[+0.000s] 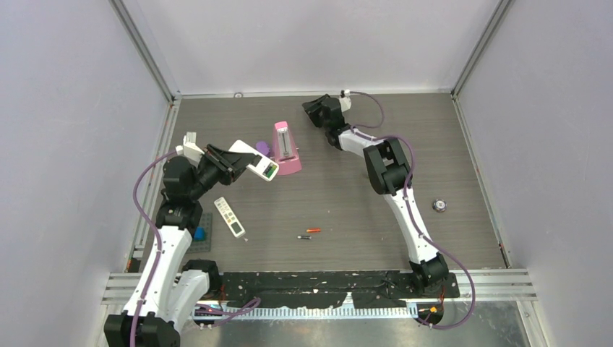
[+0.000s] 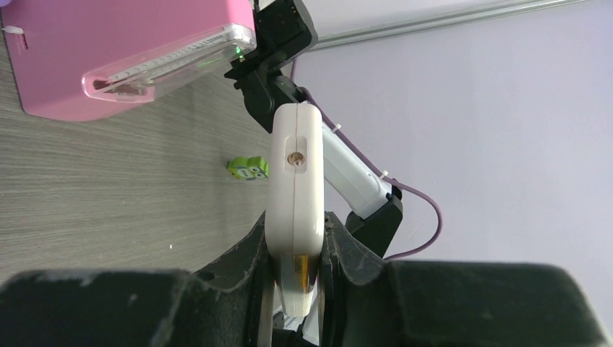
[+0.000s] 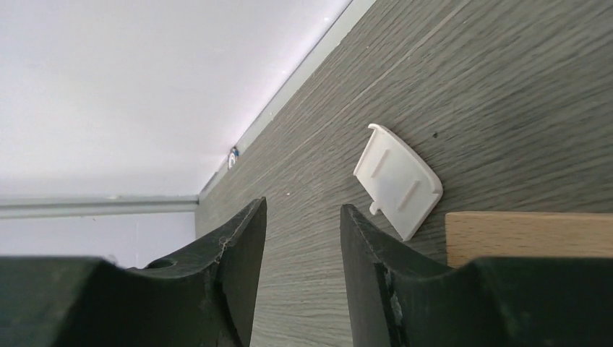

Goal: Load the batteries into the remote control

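My left gripper is shut on a white remote and holds it tilted above the table, left of centre. In the left wrist view the remote stands edge-on between my fingers. A red-orange battery and a dark battery lie on the table near the front middle. A second white remote lies flat, front left. My right gripper is open and empty at the back of the table; in its wrist view a white battery cover lies just beside it.
A pink wedge-shaped object stands to the right of the held remote, with a purple piece next to it. A small round object lies at the right. A blue block sits front left. A wooden block and a small green piece show in the wrist views.
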Controlling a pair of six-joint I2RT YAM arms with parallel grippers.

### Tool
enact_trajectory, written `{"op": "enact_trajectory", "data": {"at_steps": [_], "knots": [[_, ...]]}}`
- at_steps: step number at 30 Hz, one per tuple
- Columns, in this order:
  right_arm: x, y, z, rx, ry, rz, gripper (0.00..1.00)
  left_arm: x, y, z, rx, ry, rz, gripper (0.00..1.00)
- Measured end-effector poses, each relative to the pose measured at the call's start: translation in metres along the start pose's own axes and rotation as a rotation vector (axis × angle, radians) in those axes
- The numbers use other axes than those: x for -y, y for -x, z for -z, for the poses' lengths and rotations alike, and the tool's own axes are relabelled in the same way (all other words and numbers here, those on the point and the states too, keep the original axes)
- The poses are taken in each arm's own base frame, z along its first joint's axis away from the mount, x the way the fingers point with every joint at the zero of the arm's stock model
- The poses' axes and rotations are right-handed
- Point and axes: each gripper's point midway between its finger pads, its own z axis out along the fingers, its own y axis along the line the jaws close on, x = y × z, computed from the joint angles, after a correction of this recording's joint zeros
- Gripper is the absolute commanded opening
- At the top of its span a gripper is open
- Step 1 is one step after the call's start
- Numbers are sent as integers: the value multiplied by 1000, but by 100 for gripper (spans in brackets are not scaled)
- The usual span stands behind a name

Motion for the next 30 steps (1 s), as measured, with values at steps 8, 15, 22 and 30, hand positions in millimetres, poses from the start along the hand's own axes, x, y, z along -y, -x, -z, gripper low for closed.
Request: {"op": "enact_trajectory", "data": {"at_steps": [8, 15, 22, 30], "knots": [[-1, 8, -1, 60, 44, -67, 43, -6, 0, -4, -8, 18, 13, 0], [11, 11, -3, 78, -19, -69, 40, -11, 0, -7, -14, 33, 23, 0], [30, 9, -2, 74, -114, -60, 36, -14, 0, -9, -17, 42, 28, 0], [39, 16, 10, 98, -235, -63, 33, -14, 1, -9, -16, 39, 27, 0]]}}
